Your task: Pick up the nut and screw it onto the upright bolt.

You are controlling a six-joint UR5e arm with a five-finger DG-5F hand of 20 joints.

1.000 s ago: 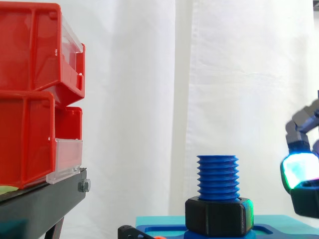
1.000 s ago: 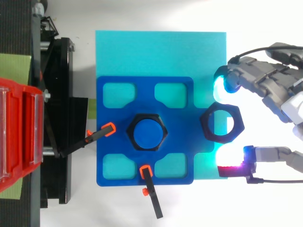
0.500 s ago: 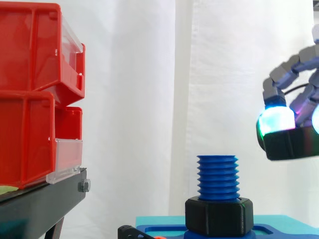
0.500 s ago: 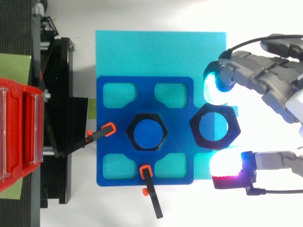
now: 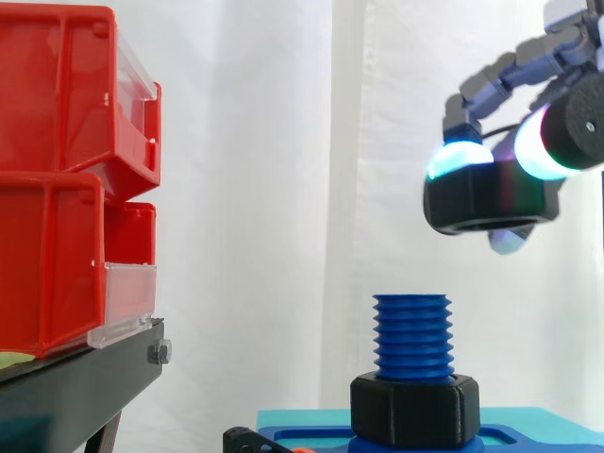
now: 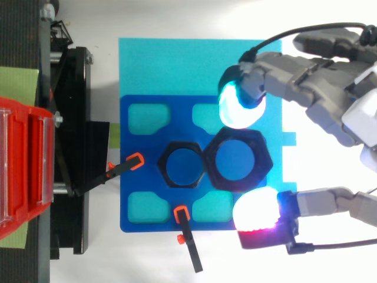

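The nut (image 5: 486, 203) is matt black plastic, as is the base nut (image 5: 411, 411); the bolt (image 5: 411, 335) is matt blue plastic with ridged threads. The hand (image 6: 306, 76) has dull grey plastic segments and smooth translucent pads (image 6: 238, 109). Glossy red plastic bins (image 5: 57, 189) carry clear plastic fronts (image 5: 127, 302); the curtain (image 5: 255, 189) is white cloth in soft folds

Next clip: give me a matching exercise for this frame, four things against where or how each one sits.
1. upper nut
2. bolt
3. lower nut
4. red bins

A. blue, threaded, upright
B. stacked on the black stand
C. pinched in the robot hand, in the air
D. seated round the bolt's foot

Pairs: 1-C, 2-A, 3-D, 4-B
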